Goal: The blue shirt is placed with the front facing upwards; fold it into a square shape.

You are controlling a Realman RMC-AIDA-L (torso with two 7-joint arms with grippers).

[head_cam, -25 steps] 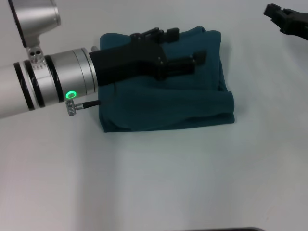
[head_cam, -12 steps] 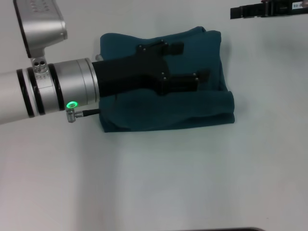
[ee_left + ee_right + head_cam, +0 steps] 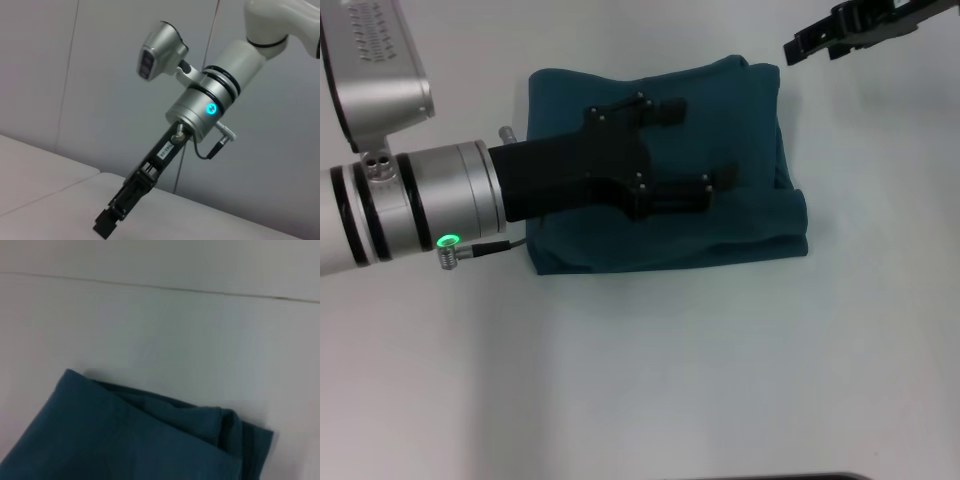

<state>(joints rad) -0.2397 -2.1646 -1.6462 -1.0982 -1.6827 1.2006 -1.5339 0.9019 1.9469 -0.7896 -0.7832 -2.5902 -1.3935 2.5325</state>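
hovering left gripper (image 3: 695, 145), fingers spread and empty, over dark teal-blue cotton shirt (image 3: 740, 225) folded near-square on white table (image 3: 640, 380). we drift sideways, avoid snagging folds. right gripper (image 3: 800, 45) beyond shirt's far corner, grip state unclear.

The head camera looks steeply down on the table (image 3: 650, 380) from fairly near. The right wrist camera sits low and close over the blue shirt (image 3: 125, 440) near the far edge. The left wrist camera faces the right gripper (image 3: 107, 225) and wall.

The blue shirt (image 3: 720, 235) lies folded into a rough square, plain side up.
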